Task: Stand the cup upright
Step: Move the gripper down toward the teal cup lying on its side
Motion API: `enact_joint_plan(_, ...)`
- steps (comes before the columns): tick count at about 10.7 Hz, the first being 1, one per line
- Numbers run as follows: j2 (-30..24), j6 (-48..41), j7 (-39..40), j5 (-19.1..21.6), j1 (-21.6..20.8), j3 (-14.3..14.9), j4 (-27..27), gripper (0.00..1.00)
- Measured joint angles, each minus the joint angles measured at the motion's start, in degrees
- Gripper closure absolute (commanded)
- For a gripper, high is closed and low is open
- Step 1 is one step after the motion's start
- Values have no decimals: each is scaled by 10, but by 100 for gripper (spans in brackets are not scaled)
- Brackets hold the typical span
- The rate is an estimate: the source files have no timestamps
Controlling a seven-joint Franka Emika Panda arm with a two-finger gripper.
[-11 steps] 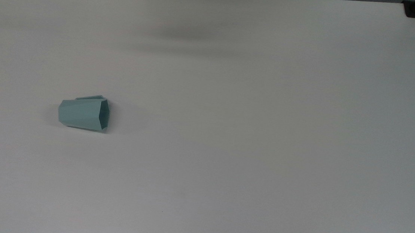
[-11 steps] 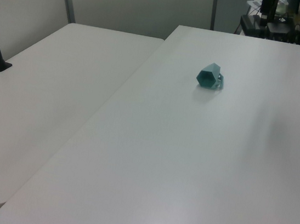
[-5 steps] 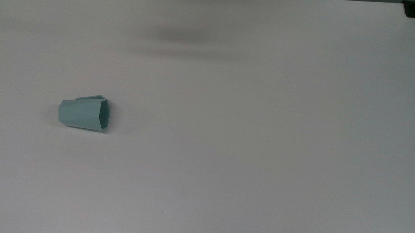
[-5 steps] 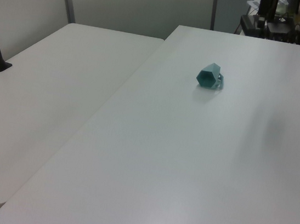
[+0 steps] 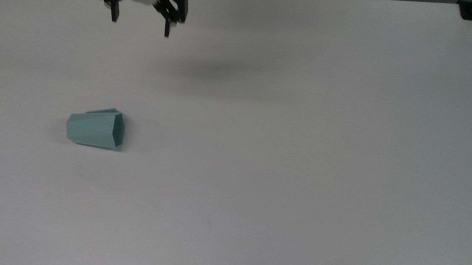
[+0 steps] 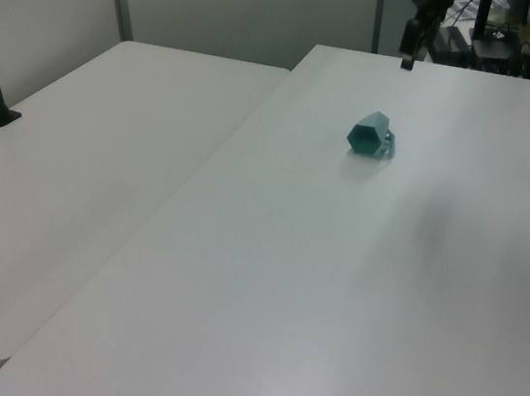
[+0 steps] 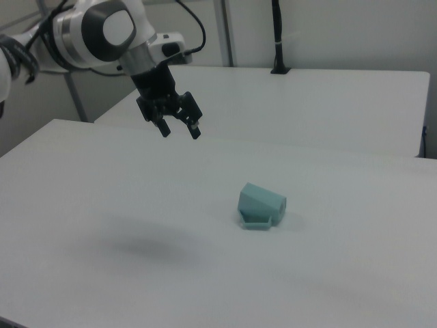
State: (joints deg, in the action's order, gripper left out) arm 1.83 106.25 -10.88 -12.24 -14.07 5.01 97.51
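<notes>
On the white worktop [image 5: 302, 155] the cup [image 5: 95, 129] lies on its side, not yet upright. In the top view its long axis runs nearly level across the picture: the narrow base points to the top view's left and the wide polygonal rim opens toward the top view's right. A small handle-like part sticks out from the cup on its far side in the top view; in the right view it faces the camera, low against the worktop.

The tool [image 5: 141, 24] hangs in the air well apart from the cup, near the far edge of the worktop, and it holds nothing. Its two fingers are spread wide and point downward. Seen from the cup, the tool is up and slightly to the top view's right; in the right view the tool [image 7: 177, 130] is up and to the right view's left of the cup [image 7: 261, 206].

I judge that the approach has only begun. The line between the fingertips runs roughly along the cup's long axis, so the wrist will probably need to turn before the fingers can close across the flat sides. The empty distance between tool and cup is the main thing to cover.
</notes>
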Motion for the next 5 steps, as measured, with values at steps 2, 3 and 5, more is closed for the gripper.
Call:
enact_joint_plan(2, 48, 13, -83, -109, -40, -1, -16, 0)
enact_joint_plan(3, 77, 13, -126, -176, -63, -2, -25, 0)
enact_joint_plan(5, 135, 13, -182, -291, -102, -3, -40, 0)
